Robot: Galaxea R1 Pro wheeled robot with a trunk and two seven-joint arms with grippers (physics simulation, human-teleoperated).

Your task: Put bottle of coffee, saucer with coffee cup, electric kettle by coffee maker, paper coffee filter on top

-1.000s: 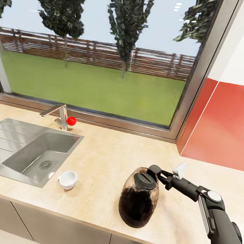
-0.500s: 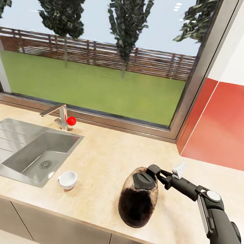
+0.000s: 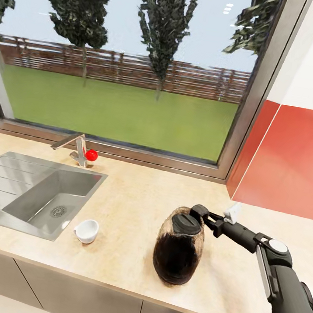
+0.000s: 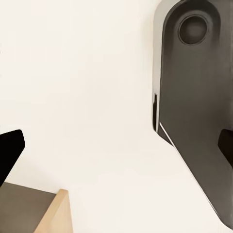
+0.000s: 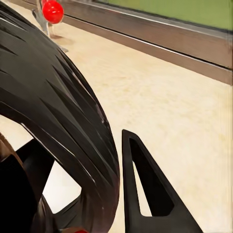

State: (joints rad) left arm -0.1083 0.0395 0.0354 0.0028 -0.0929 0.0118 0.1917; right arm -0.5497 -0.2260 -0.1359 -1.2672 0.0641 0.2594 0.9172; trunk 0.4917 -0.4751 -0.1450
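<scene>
Electric kettle (image 3: 178, 250) stood upright near front edge of table (image 3: 133, 208), right of sink (image 3: 29, 194), well apart from both side ends. Right pincer (image 3: 202, 215) reached in level from right, pinching kettle's black handle at top rear; wrist view showed ribbed handle (image 5: 63, 121) hard against one finger (image 5: 143, 189). Handle grip likely chosen to carry kettle upright. Coffee cup (image 3: 86, 230) sat just beside sink's front right corner, not on saucer. Left pincer: state unreadable.
</scene>
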